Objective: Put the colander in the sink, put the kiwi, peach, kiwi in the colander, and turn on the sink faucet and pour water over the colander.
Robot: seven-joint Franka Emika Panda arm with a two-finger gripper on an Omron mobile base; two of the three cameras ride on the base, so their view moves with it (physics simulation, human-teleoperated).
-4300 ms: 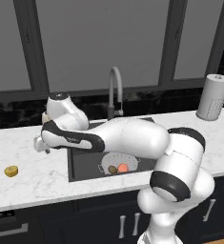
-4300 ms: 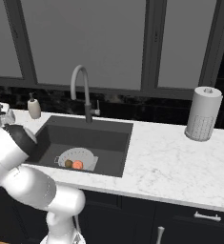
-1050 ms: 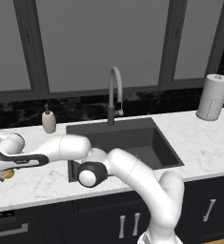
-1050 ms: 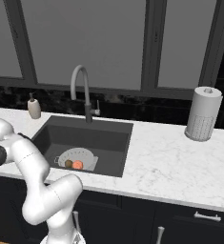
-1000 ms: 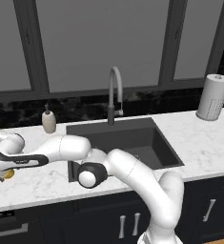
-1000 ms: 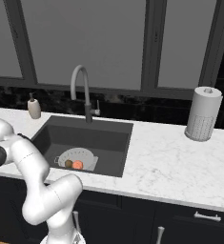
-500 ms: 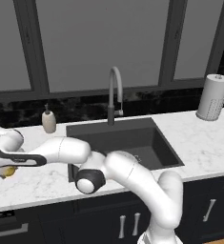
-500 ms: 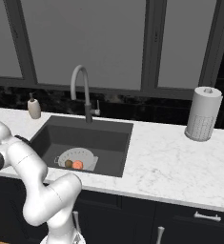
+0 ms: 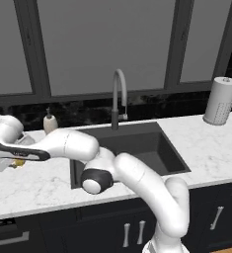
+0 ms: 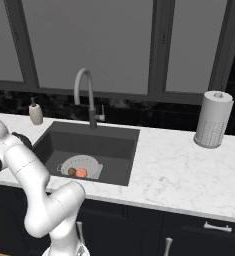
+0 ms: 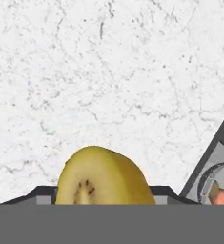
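**Kiwi in the tool, far left of the sink**

I see the cut kiwi (image 11: 101,176) sitting right at the tool (image 11: 101,198) in the hand view, its pale seeded face turned toward the camera, white marble counter (image 11: 108,71) beyond it. In the left base view the tool (image 9: 15,162) is at the far left over the counter (image 9: 43,180), with a small yellow-brown piece between the dark fingers; they look clamped on the kiwi (image 9: 19,162). I cannot tell whether the fruit is touching the counter or just above it.

The colander (image 10: 84,165) lies in the sink (image 10: 106,142), on the front left of the basin floor. Inside it I make out the peach (image 10: 81,173) and, touching its left side, a brownish kiwi (image 10: 72,171).

The sink faucet (image 10: 85,92) arches over the back of the basin. A beige soap bottle (image 10: 36,113) stands on the counter left of the sink, and a paper towel roll (image 10: 213,120) stands well to the right.
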